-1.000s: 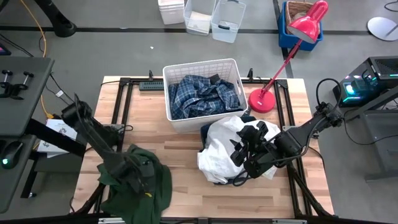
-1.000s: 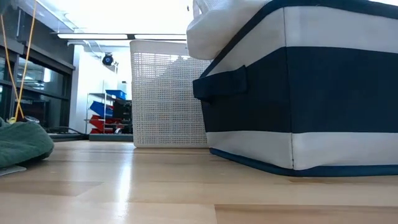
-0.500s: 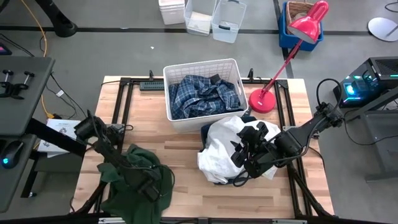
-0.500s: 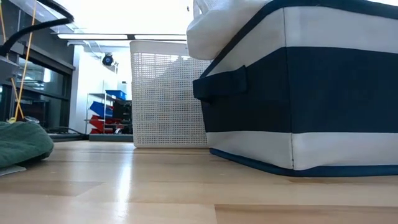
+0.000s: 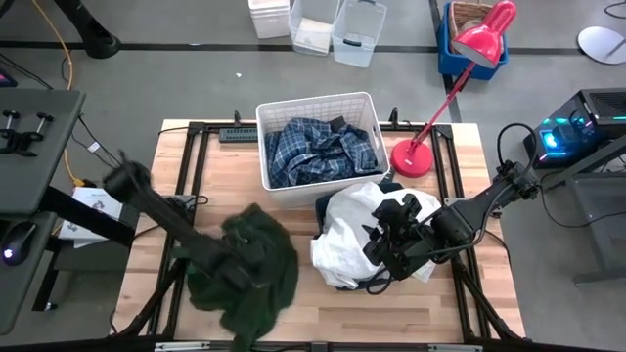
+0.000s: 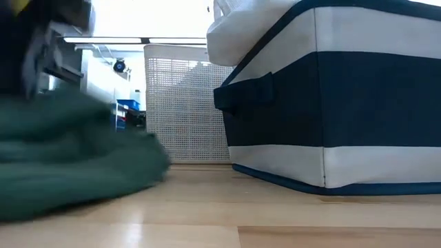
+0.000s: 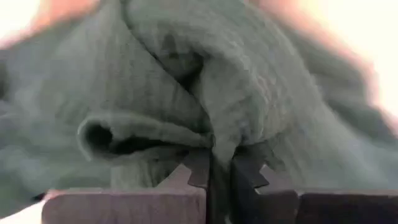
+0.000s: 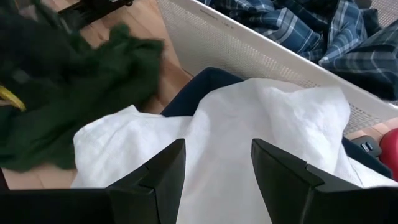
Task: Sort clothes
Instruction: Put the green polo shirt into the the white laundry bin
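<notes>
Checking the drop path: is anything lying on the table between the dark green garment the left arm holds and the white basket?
Nothing visible does. The left gripper is shut on the dark green fabric garment, and bare wooden table lies between it and the white slatted plastic basket.

A dark green garment is bunched on the table; a plaid shirt is heaped in the basket (crumpled); white cloth is piled beside it.
</notes>
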